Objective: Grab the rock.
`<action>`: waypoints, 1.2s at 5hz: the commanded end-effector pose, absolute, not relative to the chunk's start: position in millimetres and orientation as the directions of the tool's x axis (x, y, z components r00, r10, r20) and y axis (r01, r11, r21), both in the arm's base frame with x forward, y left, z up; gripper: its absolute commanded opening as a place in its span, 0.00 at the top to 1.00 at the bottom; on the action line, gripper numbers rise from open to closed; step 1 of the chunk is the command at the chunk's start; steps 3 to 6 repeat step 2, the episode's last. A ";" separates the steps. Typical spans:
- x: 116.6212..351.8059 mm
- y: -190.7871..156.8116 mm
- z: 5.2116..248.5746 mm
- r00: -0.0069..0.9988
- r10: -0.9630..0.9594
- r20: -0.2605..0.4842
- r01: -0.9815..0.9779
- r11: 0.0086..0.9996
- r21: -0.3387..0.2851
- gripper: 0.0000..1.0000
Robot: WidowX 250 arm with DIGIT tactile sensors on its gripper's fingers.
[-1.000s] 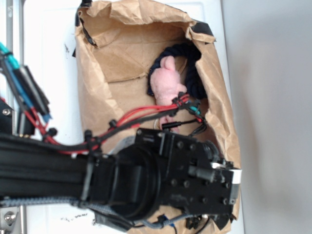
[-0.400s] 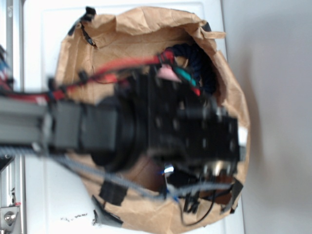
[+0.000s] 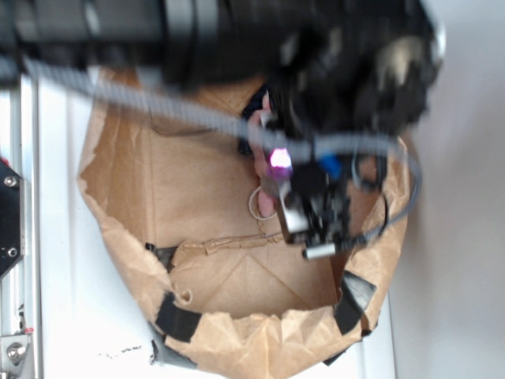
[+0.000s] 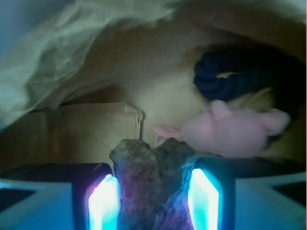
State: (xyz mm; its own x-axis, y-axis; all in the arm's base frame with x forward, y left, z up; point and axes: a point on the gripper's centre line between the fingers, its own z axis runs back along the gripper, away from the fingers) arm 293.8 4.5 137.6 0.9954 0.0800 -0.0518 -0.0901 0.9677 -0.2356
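Note:
In the wrist view the rock (image 4: 151, 167), a lumpy brown-grey stone, stands between two glowing blue pads (image 4: 103, 203). My gripper (image 4: 152, 196) is shut on the rock, with both pads pressed against its sides. Behind it lie the pink plush toy (image 4: 230, 132) and the navy rope ring (image 4: 225, 79), both apart from the rock. In the exterior view the gripper (image 3: 312, 209) is a blur inside the brown paper bag (image 3: 158, 181). The rock cannot be made out there.
The crumpled paper bag's walls (image 4: 86, 62) rise on all sides. A folded cardboard flap (image 4: 86, 124) sits on its floor. Black tape patches (image 3: 177, 320) hold the bag's rim. Cables (image 3: 394, 197) hang from the arm. The bag rests on a white surface (image 3: 59, 237).
The arm has swept from the bottom of the exterior view to the top, uncovering the near part of the bag. The bag's rim has spread and changed shape.

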 end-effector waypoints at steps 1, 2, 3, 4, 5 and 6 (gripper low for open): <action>256.7 28.3 191.3 0.992 0.020 0.123 0.011 0.970 -0.243 1.00; 244.7 21.8 183.1 0.982 0.005 0.191 0.033 0.980 -0.194 1.00; 244.7 21.8 183.1 0.982 0.005 0.191 0.033 0.980 -0.194 1.00; 244.7 21.8 183.1 0.982 0.005 0.191 0.033 0.980 -0.194 1.00; 244.7 21.8 183.1 0.982 0.005 0.191 0.033 0.980 -0.194 1.00; 244.7 21.8 183.1 0.982 0.005 0.191 0.033 0.980 -0.194 1.00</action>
